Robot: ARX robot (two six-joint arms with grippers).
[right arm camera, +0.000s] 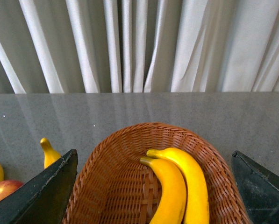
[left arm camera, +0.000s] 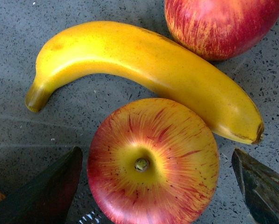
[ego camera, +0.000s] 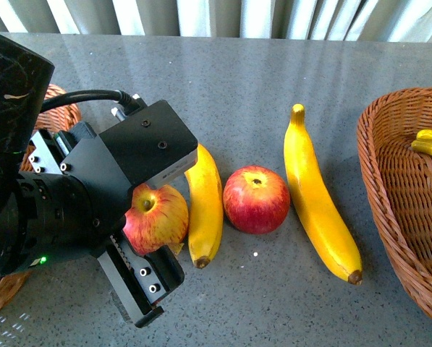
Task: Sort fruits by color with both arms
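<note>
The left gripper (ego camera: 159, 218) is released: its two black fingers (left arm camera: 46, 191) stand on either side of the first apple (left arm camera: 153, 161), and the left wrist view shows a narrow strip of table between each fingertip and the fruit. The first apple rests on the grey table (ego camera: 273, 72) with its stem dimple facing up and sits at the left end of the row of fruit. The short banana (ego camera: 205, 206) lies just beside this apple on its right; the wrist view shows the two touching or very nearly so. The second apple (ego camera: 256, 199) sits on the far side of the short banana, close against it. The long banana (ego camera: 318, 195) lies to the right of the second apple, with its brown tip toward the robot. A green light (ego camera: 42, 259) is lit on the left arm. The left basket (ego camera: 64, 112) is partly hidden behind that arm. The right gripper (right arm camera: 154, 156) is also released, with its fingers (right arm camera: 46, 196) spread wide and nothing between them. It is held level, short of the right basket (right arm camera: 111, 186), which holds a pair of bananas (right arm camera: 172, 196) lying side by side. A pale curtain (right arm camera: 139, 46) hangs behind the far edge of the table.
</note>
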